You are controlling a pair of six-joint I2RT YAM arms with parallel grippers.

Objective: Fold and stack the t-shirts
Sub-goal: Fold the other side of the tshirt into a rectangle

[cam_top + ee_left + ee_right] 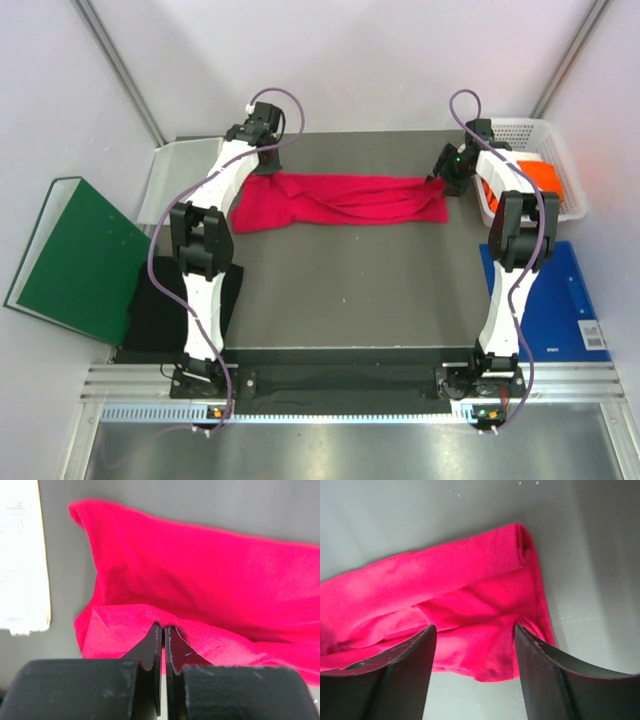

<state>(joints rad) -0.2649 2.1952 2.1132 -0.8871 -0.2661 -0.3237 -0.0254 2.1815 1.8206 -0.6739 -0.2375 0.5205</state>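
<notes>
The crimson-pink t-shirt [345, 198] lies bunched in a long strip across the far part of the dark mat. My left gripper [262, 150] is at its left end, shut on a fold of the shirt's edge [165, 622]. My right gripper [447, 170] is at its right end, open, with its fingers [407, 655] either side of the shirt's corner [490, 655]. The orange t-shirt [540, 180] lies in the white basket. The black t-shirt [160, 305] lies at the mat's left edge, partly behind my left arm.
A white basket [545, 135] stands at the far right. A blue board [555, 300] lies right of the mat. A dark green binder [75, 260] lies open at the left. A white sheet [180, 170] lies at the far left, also in the left wrist view [20, 555].
</notes>
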